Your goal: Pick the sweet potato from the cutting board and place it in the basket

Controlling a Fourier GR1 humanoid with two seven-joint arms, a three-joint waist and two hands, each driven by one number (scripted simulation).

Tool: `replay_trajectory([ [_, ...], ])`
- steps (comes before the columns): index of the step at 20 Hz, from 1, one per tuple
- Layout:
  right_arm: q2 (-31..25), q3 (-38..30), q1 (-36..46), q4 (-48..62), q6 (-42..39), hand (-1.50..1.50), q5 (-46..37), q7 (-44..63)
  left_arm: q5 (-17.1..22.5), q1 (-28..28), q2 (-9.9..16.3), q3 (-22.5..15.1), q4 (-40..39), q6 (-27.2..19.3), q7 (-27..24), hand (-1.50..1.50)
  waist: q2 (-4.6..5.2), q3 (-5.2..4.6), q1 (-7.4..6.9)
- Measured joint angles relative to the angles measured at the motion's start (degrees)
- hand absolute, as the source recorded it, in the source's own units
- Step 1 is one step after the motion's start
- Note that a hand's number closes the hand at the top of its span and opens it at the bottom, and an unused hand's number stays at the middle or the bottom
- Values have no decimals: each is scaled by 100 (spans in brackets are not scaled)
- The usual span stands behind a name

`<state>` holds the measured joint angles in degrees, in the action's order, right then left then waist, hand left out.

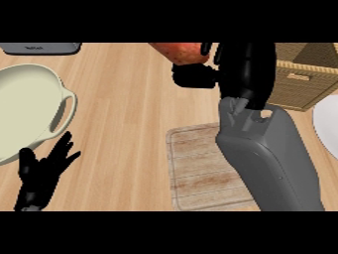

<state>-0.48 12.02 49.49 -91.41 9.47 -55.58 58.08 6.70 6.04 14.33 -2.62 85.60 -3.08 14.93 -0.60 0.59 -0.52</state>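
A: Where is the reddish-orange sweet potato [180, 51]?

B: Off the board and in the air, near the far edge of the light wooden surface [128, 99]. The black right hand [223, 69] has its fingers curled round it; only the left end of the potato shows past the hand.

A: And the pale, streaked wooden cutting board [200, 168]?

B: It lies near the front edge of the surface, right of the middle. The grey right forearm [270, 158] crosses its right side and hides that part.

A: The tan woven wicker basket [310, 74]?

B: At the far right corner, just right of the right hand. The potato is left of the basket, not over its opening, though the hand hides the gap, so I can't say how near they are.

A: The other hand?

B: The black left hand [43, 171] rests near the front left corner, fingers spread and straight, holding nothing. It is just beside the rim of a cream oval dish with a side handle [21, 114].

A: Anything else?

B: A white plate [336, 126] at the right edge with something greenish on it, cut off by the view. A dark grey flat object [38, 47] sits at the far left edge.
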Motion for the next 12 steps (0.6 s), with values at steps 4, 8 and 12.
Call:
replay_trajectory([
  [4,-248,-628,707,164,-204,150,-5,108,-15,39,-16,11,19,14,-56,0,8,-3,13],
  [8,-524,-1122,1133,450,-379,150,62,119,-39,123,-71,-19,86,34,-186,0,13,-4,11],
  [12,-821,-1545,1387,851,-484,150,231,14,-21,99,-25,25,95,94,-136,0,26,-6,7],
])
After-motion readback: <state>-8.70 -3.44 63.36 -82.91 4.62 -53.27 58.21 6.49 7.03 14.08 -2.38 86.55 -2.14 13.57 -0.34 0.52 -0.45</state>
